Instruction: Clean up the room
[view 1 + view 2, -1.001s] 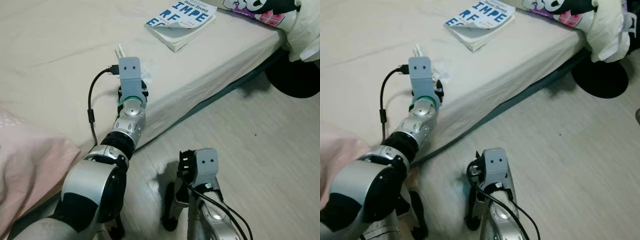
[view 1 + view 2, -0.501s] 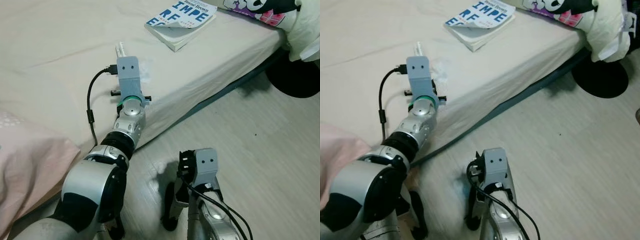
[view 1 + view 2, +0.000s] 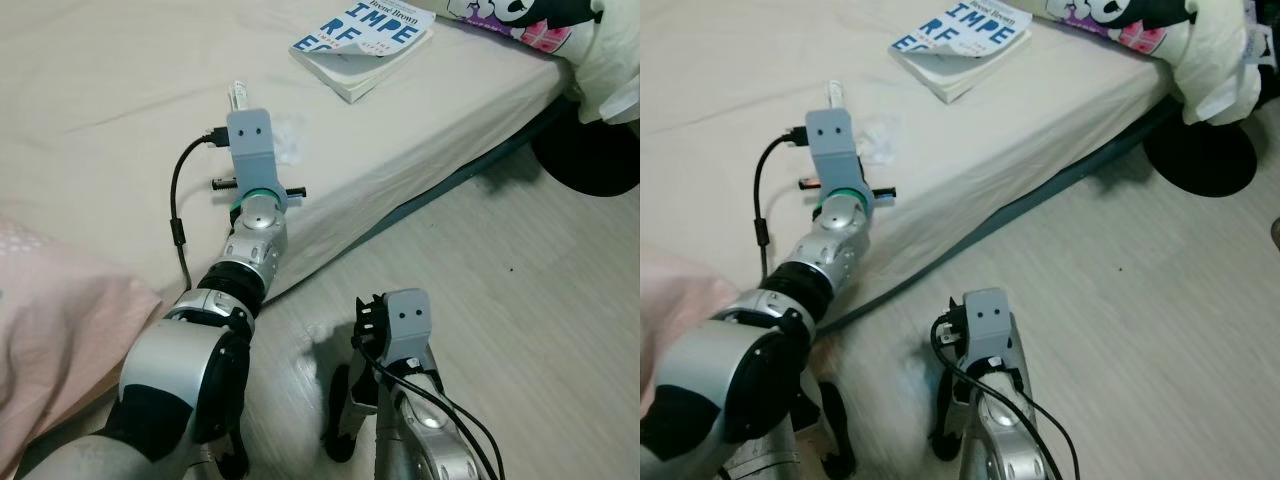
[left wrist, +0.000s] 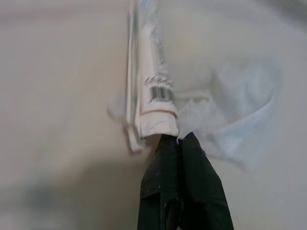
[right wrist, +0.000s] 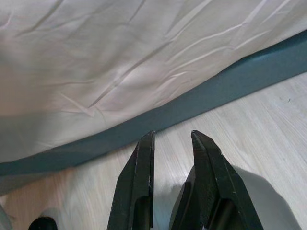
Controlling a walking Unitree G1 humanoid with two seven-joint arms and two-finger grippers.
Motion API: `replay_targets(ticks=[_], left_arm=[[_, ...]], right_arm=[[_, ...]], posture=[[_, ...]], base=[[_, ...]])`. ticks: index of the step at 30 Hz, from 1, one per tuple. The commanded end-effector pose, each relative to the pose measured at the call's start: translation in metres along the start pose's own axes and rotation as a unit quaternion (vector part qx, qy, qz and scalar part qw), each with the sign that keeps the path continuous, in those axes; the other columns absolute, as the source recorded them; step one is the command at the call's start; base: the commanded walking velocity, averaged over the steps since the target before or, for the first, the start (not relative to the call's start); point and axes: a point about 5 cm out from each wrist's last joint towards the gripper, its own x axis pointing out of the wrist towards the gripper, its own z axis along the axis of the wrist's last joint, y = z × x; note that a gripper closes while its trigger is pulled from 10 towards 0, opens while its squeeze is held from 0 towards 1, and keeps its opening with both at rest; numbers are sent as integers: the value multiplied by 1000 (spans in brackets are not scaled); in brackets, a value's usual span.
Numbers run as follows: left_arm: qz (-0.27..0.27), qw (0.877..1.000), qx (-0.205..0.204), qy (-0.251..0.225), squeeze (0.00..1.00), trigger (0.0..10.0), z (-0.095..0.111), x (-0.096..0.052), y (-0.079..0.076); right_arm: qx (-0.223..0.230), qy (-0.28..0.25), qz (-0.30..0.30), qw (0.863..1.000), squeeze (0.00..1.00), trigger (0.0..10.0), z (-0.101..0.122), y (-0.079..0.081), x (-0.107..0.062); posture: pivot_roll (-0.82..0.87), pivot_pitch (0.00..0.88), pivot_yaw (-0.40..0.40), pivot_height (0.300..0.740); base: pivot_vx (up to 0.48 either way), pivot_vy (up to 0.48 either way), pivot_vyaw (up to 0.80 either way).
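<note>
White tissue: crumpled, lying on bed (image 3: 120,110) beside a white tube.
White tube (image 4: 152,91): barcode label, in its own film sleeve; lies on the sheet just ahead of the left hand, touching or nearly touching the fingertips (can't tell which).
Left hand (image 4: 178,139): stretched out over the bed, fingers pressed together w/ nothing between them, tips at the tube's near end.
Right hand (image 5: 172,141): low by the floor (image 3: 520,300) next to the bed edge, fingers slightly parted, empty, idle.
Book (image 3: 365,40): paperback, blue lettering, further up the bed, well apart from the left hand.
Pink blanket (image 3: 50,320): near corner of bed, not involved.
Step in hand (judgement): picking the tube/tissue litter off the bed; grip not yet made.
How to do it well: part the fingers first, then straddle the tube across its width, not end-on. Press lightly into the mattress so the lower finger gets under the film. Close slowly (sleeve looks slippery, soft bedding gives). Try to catch the loose tissue in the same pinch, else a 2nd pass.
</note>
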Motion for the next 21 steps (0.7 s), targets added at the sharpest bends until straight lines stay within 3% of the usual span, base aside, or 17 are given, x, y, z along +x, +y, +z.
replay_targets(ticks=[1,4,5,6,7,10,13,17,21], left_arm=[[-21,1000,9,-11,0,0,-4,-2,4],[-43,999,19,-28,0,0,-3,-4,10],[-64,997,32,-37,0,10000,-5,-8,20],[-89,994,47,-47,0,10000,-8,-18,34],[-89,994,47,-47,0,10000,-8,-18,34],[-130,988,50,-65,0,10000,-7,-44,51],[-142,986,18,-90,0,10000,7,-53,48],[-140,983,-18,-121,0,10000,26,-48,36],[-140,981,-27,-130,0,10000,32,-45,30]], right_arm=[[-1,20,-2,1000,0,10000,-11,-1,-5],[-2,19,-3,1000,0,10000,-11,-1,-5],[-3,19,-4,1000,0,10000,-11,-3,-4],[-4,19,-4,1000,0,10000,-12,-4,-4],[-4,19,-4,1000,0,10000,-12,-4,-4],[-6,18,-3,1000,0,10000,-12,-6,-3],[-9,15,-2,1000,0,10000,-11,-8,0],[-12,10,0,1000,0,10000,-8,-9,5],[-13,5,1,1000,0,10000,-5,-9,7]], posture=[[-70,366,69,520],[-63,361,70,520],[-55,355,71,520],[-47,344,70,520],[-47,344,70,520],[-40,326,61,520],[-38,314,56,520],[-46,296,50,520],[-53,290,49,520]], base=[[0,0,0],[0,0,0],[0,0,0],[0,0,0],[0,0,0],[0,0,0],[0,0,0],[0,0,0],[0,0,0]])
